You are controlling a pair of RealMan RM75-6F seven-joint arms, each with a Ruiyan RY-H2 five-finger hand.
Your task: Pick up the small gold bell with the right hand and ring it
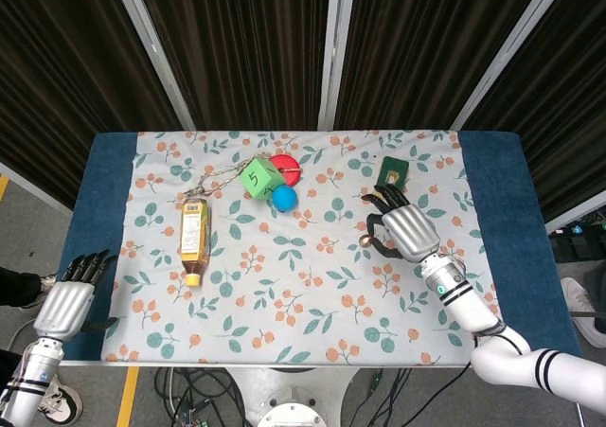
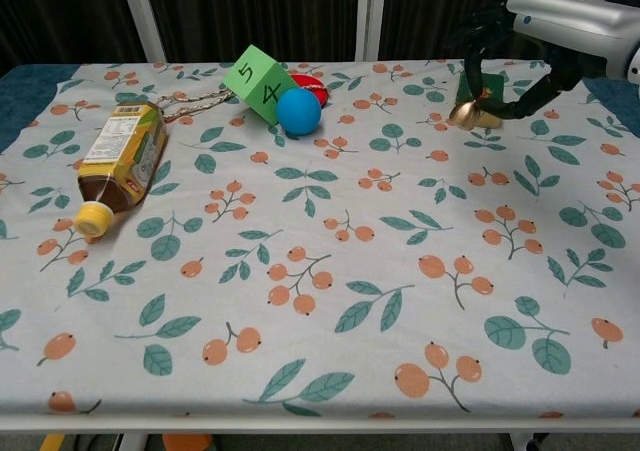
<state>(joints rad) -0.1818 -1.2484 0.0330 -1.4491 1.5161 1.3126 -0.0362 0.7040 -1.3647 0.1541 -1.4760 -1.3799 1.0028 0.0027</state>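
Note:
The small gold bell (image 2: 462, 113) hangs tilted above the floral cloth, pinched in the dark fingers of my right hand (image 2: 545, 41). In the head view the bell (image 1: 365, 241) shows as a small gold dot at the left of the right hand (image 1: 405, 228), over the right half of the table. My left hand (image 1: 68, 293) hangs off the table's front left corner, fingers apart, holding nothing.
A tea bottle (image 1: 193, 238) lies on its side at the left. A green numbered cube (image 1: 260, 177), a blue ball (image 1: 284, 198), a red disc (image 1: 288, 169) and a chain (image 1: 213, 182) sit at the back centre. A green sponge (image 1: 393, 173) lies behind the right hand.

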